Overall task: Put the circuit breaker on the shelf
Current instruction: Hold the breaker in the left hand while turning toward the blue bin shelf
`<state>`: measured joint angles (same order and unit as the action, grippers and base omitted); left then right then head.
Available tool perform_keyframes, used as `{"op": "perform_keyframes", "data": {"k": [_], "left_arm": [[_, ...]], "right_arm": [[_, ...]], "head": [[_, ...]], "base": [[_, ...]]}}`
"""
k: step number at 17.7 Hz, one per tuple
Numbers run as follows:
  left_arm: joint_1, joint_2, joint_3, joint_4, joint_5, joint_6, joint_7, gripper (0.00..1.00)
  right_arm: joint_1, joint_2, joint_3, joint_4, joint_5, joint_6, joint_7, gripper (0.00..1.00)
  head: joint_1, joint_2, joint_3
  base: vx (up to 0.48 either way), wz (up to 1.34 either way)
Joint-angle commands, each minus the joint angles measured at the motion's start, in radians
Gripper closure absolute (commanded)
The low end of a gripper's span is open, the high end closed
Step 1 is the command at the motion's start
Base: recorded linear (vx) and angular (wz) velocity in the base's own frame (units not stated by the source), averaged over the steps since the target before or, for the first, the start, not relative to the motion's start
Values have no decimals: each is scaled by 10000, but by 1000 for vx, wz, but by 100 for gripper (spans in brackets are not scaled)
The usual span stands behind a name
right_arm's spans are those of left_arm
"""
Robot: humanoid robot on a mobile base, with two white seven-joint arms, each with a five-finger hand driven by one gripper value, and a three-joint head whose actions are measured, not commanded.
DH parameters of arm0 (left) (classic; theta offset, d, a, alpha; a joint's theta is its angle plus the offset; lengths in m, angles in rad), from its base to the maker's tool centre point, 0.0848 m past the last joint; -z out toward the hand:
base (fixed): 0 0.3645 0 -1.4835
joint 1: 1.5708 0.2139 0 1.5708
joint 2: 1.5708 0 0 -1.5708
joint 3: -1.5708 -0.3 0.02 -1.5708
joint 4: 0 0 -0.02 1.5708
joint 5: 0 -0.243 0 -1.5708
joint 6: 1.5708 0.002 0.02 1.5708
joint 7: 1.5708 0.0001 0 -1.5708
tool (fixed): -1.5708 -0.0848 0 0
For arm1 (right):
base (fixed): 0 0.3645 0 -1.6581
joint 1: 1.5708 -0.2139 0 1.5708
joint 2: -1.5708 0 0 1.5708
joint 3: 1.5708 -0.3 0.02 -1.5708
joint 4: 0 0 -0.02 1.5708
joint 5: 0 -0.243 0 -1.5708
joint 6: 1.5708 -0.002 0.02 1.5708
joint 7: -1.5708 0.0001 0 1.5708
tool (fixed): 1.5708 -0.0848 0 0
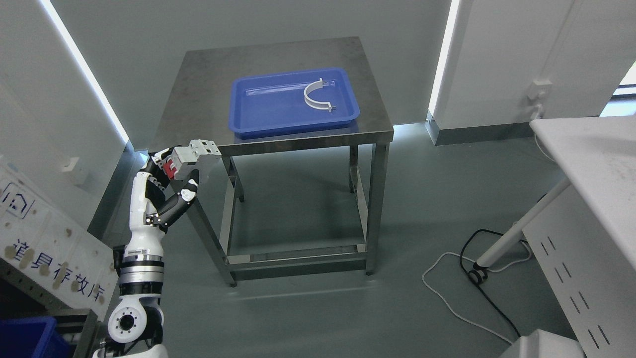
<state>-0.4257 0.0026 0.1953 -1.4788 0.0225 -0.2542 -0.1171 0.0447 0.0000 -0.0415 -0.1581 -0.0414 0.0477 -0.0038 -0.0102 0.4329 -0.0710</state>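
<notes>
The left hand [166, 184] grips the circuit breaker [195, 155] at 8 o'clock from the blue tray [238, 104]; I think it must stay level while carried to the shelf.

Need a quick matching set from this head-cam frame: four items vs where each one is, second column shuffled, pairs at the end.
Items:
1. circuit breaker
2. white curved bracket
3. blue tray
4. white cable

Places:
A. on the floor, right of the table
B. in the left hand, off the table's front-left corner
C. inside the tray, right side
D. on top of the steel table

Pairs: 1-B, 2-C, 3-D, 4-A
</notes>
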Motion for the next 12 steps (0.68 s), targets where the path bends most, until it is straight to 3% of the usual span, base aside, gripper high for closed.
{"op": "perform_keyframes", "data": {"k": [1, 12], "left_arm": [[146, 149, -158, -2239, 220, 226, -10, 76], [-359, 149, -143, -2285, 220, -741, -41, 76]], "right_arm": [[-3, -175, 1, 1, 0, -1, 8, 0], [-2, -175, 1, 1, 0, -1, 8, 0]], "head": [[0, 0, 0], [0, 0, 0]], "base": [[-399, 148], [-396, 95]]}}
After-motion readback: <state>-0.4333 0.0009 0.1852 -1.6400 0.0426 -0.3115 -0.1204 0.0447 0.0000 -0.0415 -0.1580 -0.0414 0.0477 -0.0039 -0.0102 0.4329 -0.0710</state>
